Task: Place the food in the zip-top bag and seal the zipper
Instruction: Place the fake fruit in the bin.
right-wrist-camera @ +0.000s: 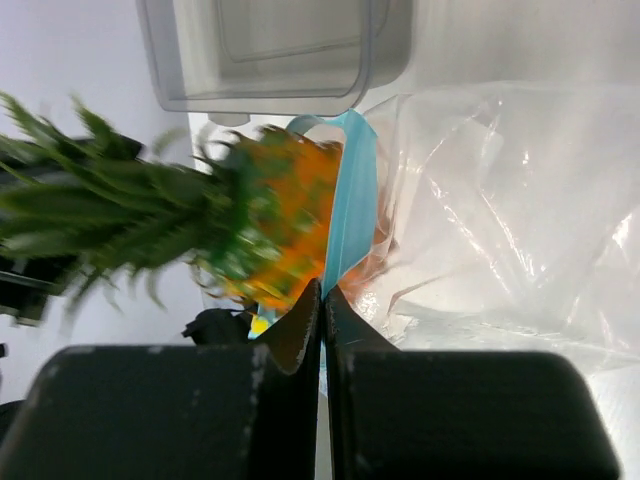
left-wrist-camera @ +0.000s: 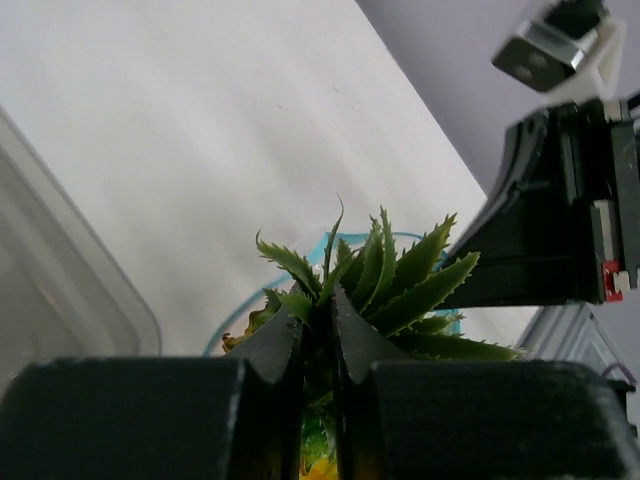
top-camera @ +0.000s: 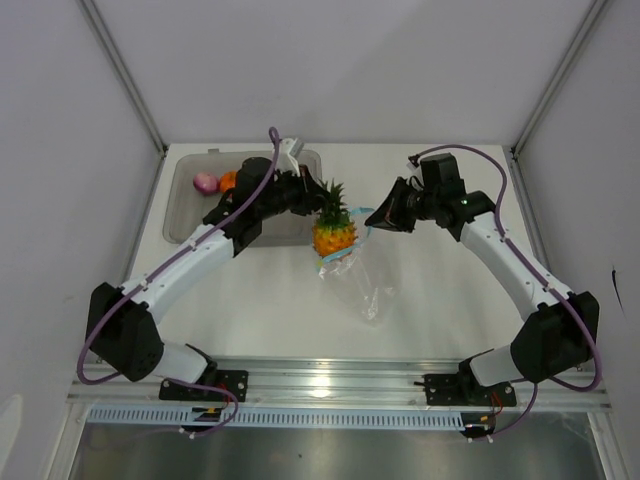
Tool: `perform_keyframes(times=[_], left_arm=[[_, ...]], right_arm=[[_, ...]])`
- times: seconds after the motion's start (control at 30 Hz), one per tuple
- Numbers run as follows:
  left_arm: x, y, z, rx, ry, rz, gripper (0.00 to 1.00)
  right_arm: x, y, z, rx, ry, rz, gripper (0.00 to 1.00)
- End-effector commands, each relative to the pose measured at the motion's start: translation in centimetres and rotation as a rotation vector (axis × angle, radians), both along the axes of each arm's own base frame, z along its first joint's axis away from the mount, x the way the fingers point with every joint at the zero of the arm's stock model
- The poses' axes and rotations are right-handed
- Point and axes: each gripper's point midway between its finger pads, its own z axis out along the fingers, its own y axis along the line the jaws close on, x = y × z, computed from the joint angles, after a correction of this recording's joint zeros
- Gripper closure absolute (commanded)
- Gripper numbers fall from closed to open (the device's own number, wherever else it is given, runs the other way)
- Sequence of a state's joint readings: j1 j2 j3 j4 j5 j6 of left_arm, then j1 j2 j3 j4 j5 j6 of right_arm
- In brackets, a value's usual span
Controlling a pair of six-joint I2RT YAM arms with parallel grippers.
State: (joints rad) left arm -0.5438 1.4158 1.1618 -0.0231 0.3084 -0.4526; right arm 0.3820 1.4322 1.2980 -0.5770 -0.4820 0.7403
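My left gripper (top-camera: 314, 200) is shut on the green leaves (left-wrist-camera: 375, 275) of the orange-yellow pineapple (top-camera: 334, 232) and holds it at the mouth of the clear zip-top bag (top-camera: 368, 278). My right gripper (top-camera: 385, 216) is shut on the bag's light blue zipper strip (right-wrist-camera: 350, 195), holding the mouth up. The pineapple (right-wrist-camera: 275, 235) shows blurred beside the strip in the right wrist view. The blue mouth edge (left-wrist-camera: 235, 315) curves around the leaves in the left wrist view. The purple-red onion (top-camera: 205, 183) and the round orange (top-camera: 228, 180) lie in the grey tray (top-camera: 185, 225).
The grey translucent tray stands at the back left, its corner also in the right wrist view (right-wrist-camera: 270, 60) and left wrist view (left-wrist-camera: 70, 290). White walls enclose the table on three sides. A metal rail (top-camera: 330, 385) runs along the near edge.
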Motion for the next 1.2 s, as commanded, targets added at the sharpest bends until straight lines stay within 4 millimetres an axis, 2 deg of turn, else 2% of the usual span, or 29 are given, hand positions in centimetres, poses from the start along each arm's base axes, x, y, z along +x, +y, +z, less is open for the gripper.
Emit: perform_keyframes(times=[0.0, 0.2, 0.23, 0.3, 0.47, 0.5, 0.53, 0.6, 0.63, 0.67, 0.8, 0.9, 0.97, 1.0, 1.13, 1.17], left_arm=[[1.4, 2.7, 3.9, -0.081, -0.028, 0.129, 0.99], [2.8, 4.2, 5.6, -0.235, 0.017, 0.233, 0.99], [3.3, 4.9, 5.3, -0.244, 0.023, 0.275, 0.99], [3.8, 5.7, 6.2, -0.314, 0.018, 0.322, 0.99], [6.4, 10.6, 4.8, -0.354, 0.043, 0.548, 0.99], [6.6, 11.3, 3.9, -0.346, 0.06, 0.577, 0.99], [7.3, 13.0, 3.4, -0.345, 0.067, 0.653, 0.99], [8.1, 16.0, 1.0, -0.335, 0.121, 0.797, 1.0], [8.4, 16.8, 0.3, -0.357, 0.156, 0.833, 0.99], [8.9, 17.6, -1.2, -0.346, 0.19, 0.878, 0.99], [10.5, 19.7, -5.2, -0.261, 0.294, 0.99, 0.99], [11.5, 20.3, -6.9, -0.206, 0.327, 1.033, 0.99], [11.7, 20.2, -7.9, -0.187, 0.366, 1.039, 0.89], [12.1, 20.2, -8.6, -0.176, 0.381, 1.055, 0.81], [11.7, 20.2, -11.0, -0.2, 0.462, 1.097, 0.71], [11.7, 20.2, -11.2, -0.223, 0.479, 1.111, 0.61]], right_arm=[[0.3, -0.7, -0.5, -0.046, -0.039, -0.003, 1.0], [0.0, -0.3, -2.5, -0.117, -0.034, 0.04, 1.0], [0.0, -0.2, -2.8, -0.124, -0.032, 0.048, 1.0], [0.0, -0.3, -3.1, -0.139, -0.034, 0.052, 1.0], [0.4, -0.9, -2.6, -0.17, -0.06, 0.057, 1.0], [0.4, -1.0, -2.6, -0.175, -0.06, 0.056, 1.0], [0.5, -1.1, -2.6, -0.178, -0.066, 0.058, 1.0], [0.6, -1.3, -2.4, -0.177, -0.071, 0.055, 1.0], [0.6, -1.3, -2.5, -0.177, -0.073, 0.058, 1.0], [0.7, -1.4, -2.5, -0.176, -0.075, 0.058, 1.0], [0.9, -1.2, -2.5, -0.163, -0.077, 0.068, 1.0], [1.0, -1.1, -2.8, -0.159, -0.073, 0.082, 1.0], [1.1, -1.2, -2.9, -0.156, -0.076, 0.082, 1.0], [1.3, -1.3, -2.9, -0.158, -0.078, 0.08, 1.0], [1.5, -1.3, -3.1, -0.148, -0.076, 0.082, 1.0], [1.6, -1.2, -3.2, -0.147, -0.077, 0.084, 1.0]])
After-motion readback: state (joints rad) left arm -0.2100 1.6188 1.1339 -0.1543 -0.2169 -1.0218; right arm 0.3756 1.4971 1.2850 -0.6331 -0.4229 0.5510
